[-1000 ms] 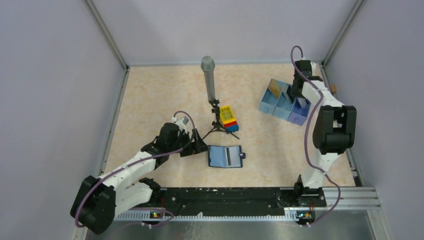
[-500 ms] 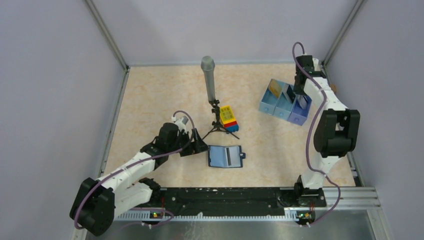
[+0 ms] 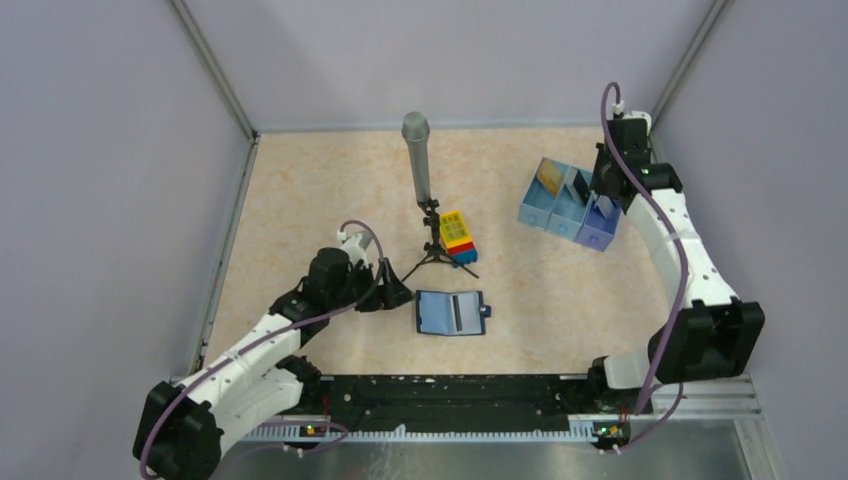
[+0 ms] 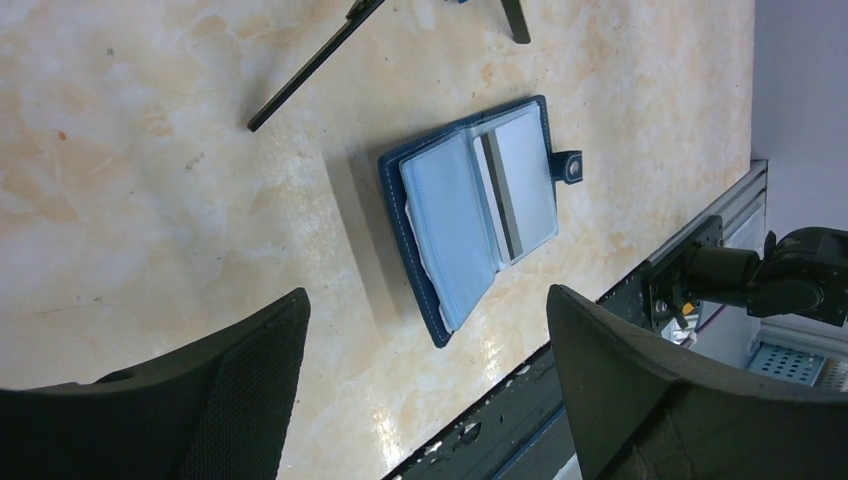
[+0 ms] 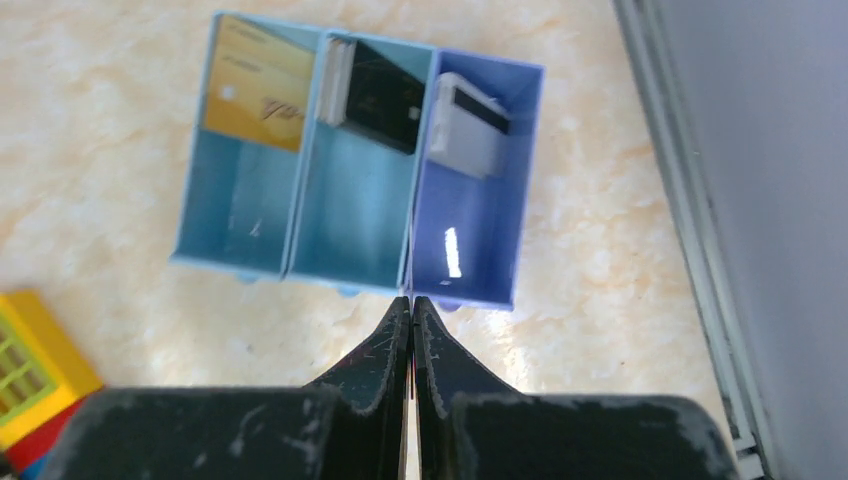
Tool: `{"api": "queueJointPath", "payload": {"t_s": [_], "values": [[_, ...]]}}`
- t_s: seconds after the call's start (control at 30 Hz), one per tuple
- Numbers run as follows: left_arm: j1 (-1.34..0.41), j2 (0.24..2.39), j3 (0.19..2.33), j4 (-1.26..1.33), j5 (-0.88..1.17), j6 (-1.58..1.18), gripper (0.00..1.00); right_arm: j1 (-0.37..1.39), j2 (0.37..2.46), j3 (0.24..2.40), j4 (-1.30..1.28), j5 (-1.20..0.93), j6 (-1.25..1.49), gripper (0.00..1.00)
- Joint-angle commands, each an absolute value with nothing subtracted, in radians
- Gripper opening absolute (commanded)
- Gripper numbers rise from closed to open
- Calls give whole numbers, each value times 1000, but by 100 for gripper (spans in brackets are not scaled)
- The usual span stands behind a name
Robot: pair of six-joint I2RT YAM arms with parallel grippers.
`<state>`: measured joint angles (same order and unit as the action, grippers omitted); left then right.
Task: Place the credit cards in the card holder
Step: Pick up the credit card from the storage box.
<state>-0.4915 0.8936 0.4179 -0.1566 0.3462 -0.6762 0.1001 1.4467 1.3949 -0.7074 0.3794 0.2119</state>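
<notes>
pale lilac walls (image 3: 100,150) around a beige marbled tabletop (image 3: 320,200)

Bright even light, soft shadows, small glare spots, edges perhaps blurred

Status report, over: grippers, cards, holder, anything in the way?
Left gripper open beside open card holder. Right gripper shut on a thin card, over tray. Credit cards sit in tray compartments. Mic tripod, toy brick stand just behind holder.
</notes>
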Motion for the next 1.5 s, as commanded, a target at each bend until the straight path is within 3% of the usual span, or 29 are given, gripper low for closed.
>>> {"api": "queueJointPath", "payload": {"t_s": [0.0, 0.17, 0.53, 0.8, 1.03, 1.13, 1.33, 1.47], "values": [[-486, 818, 478, -172, 356, -580, 87, 128, 1300, 1330, -734, 121, 214, 0], [-486, 756, 500, -149, 434, -515, 87, 214, 1203, 1231, -748, -192, 210, 0], [-489, 734, 441, 153, 844, -588, 89, 533, 1195, 1027, -574, -775, 212, 0], [-555, 803, 428, 213, 899, -626, 91, 704, 1308, 1013, -372, -988, 270, 0], [-667, 867, 430, 291, 958, -666, 90, 740, 1358, 1033, -295, -1060, 295, 0], [-718, 902, 442, 296, 970, -665, 77, 746, 1367, 1038, -291, -1061, 292, 0], [-750, 933, 451, 319, 969, -674, 29, 747, 1379, 1047, -330, -1037, 261, 0], [-752, 943, 449, 319, 964, -674, 7, 748, 1382, 1053, -349, -1024, 249, 0]]}}
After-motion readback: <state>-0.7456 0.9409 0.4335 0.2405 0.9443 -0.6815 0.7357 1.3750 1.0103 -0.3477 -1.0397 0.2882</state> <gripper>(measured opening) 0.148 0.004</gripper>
